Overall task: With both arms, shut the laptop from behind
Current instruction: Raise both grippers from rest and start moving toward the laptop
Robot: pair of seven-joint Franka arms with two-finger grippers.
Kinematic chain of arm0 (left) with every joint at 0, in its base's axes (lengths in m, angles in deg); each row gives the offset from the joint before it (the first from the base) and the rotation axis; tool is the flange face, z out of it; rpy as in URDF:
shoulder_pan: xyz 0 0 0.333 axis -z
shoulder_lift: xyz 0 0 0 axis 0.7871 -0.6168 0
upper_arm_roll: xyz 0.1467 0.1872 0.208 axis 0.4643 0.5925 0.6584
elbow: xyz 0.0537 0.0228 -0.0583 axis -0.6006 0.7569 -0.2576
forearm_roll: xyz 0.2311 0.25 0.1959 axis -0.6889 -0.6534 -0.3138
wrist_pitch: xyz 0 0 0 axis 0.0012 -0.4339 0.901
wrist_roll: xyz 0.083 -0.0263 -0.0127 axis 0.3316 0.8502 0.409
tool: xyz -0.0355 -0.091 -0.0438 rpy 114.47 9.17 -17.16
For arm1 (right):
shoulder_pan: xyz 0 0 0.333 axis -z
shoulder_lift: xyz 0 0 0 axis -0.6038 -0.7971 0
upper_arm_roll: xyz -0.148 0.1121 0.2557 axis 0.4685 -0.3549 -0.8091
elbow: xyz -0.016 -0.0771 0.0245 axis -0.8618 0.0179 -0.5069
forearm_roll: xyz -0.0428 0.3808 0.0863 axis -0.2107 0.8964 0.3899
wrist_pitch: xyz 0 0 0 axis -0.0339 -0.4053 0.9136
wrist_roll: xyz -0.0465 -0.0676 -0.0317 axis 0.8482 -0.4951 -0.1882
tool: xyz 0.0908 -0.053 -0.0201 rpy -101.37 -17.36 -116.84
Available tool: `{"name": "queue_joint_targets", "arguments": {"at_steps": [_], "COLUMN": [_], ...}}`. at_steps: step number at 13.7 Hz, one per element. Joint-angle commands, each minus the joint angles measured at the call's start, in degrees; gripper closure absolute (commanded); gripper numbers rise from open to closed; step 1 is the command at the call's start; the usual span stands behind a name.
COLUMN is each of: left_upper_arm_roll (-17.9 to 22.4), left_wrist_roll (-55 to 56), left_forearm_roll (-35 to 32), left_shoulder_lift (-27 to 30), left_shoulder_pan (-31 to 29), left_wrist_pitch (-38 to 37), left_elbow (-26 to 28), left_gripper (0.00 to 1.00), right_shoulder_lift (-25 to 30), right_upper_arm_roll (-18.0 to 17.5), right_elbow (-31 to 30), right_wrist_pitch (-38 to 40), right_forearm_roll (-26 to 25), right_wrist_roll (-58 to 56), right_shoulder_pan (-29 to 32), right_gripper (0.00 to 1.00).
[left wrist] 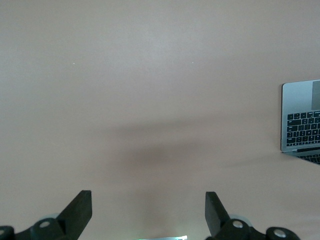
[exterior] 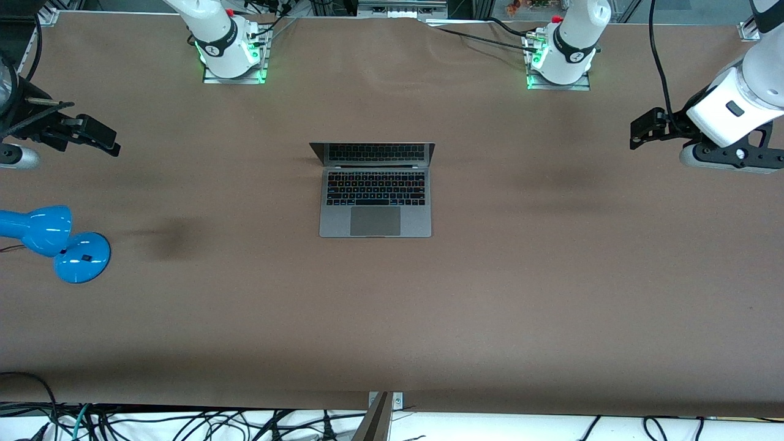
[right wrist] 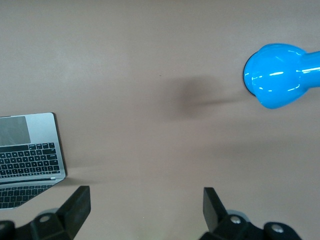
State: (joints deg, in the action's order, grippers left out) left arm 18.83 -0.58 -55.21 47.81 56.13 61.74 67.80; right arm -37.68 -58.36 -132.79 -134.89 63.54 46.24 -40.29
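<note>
The grey laptop (exterior: 375, 199) sits open in the middle of the table, its lid (exterior: 372, 153) upright at the edge nearest the arms' bases. Part of it shows in the left wrist view (left wrist: 301, 116) and in the right wrist view (right wrist: 29, 155). My left gripper (exterior: 642, 133) is open and empty, up in the air over the table's left-arm end, well away from the laptop; it also shows in the left wrist view (left wrist: 148, 210). My right gripper (exterior: 101, 138) is open and empty over the right-arm end, and shows in the right wrist view (right wrist: 146, 207).
A blue desk lamp (exterior: 58, 242) lies on the table at the right-arm end, nearer the front camera than my right gripper; its head shows in the right wrist view (right wrist: 276, 76). The arm bases (exterior: 233, 52) (exterior: 560, 61) stand along the table's back edge.
</note>
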Motion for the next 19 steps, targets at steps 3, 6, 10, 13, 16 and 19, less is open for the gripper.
{"name": "queue_joint_targets", "arguments": {"at_steps": [3, 6, 10, 13, 16, 19], "left_upper_arm_roll": [-1.45, -3.12, -5.05, -6.54, -7.86, -10.49], "left_wrist_roll": [1.41, 2.28, 6.50, 7.38, 10.19, 15.63], "left_forearm_roll": [-1.18, -1.18, -1.18, -1.01, 1.88, 4.53], "left_shoulder_lift": [0.93, 0.75, 0.75, 0.49, 0.22, -0.74], "left_shoulder_pan": [0.62, 0.62, 0.71, 0.71, 0.71, 0.71], "left_wrist_pitch": [0.39, -0.75, -1.63, -1.63, -1.63, -1.63], "left_elbow": [1.46, 1.72, 1.63, 1.72, 1.63, 1.37], "left_gripper": [0.00, 0.00, 0.00, 0.00, 0.00, 0.00], "right_shoulder_lift": [-0.87, -1.04, -1.92, -3.06, -3.41, -4.38], "right_upper_arm_roll": [-0.18, -0.18, -0.44, -0.62, -0.97, -1.06], "right_elbow": [1.19, 1.19, 0.92, 0.84, 0.93, 0.93], "right_wrist_pitch": [0.93, 0.93, 2.58, 3.65, 7.16, 8.57], "right_forearm_roll": [0.19, 0.37, 0.89, 2.56, 7.81, 9.95], "right_wrist_roll": [-0.33, -0.77, -2.16, -6.91, -7.10, -7.18], "right_shoulder_pan": [0.51, 0.51, 0.16, -0.19, -0.37, -2.64], "right_gripper": [0.00, 0.00, 0.00, 0.01, 0.26, 0.53]}}
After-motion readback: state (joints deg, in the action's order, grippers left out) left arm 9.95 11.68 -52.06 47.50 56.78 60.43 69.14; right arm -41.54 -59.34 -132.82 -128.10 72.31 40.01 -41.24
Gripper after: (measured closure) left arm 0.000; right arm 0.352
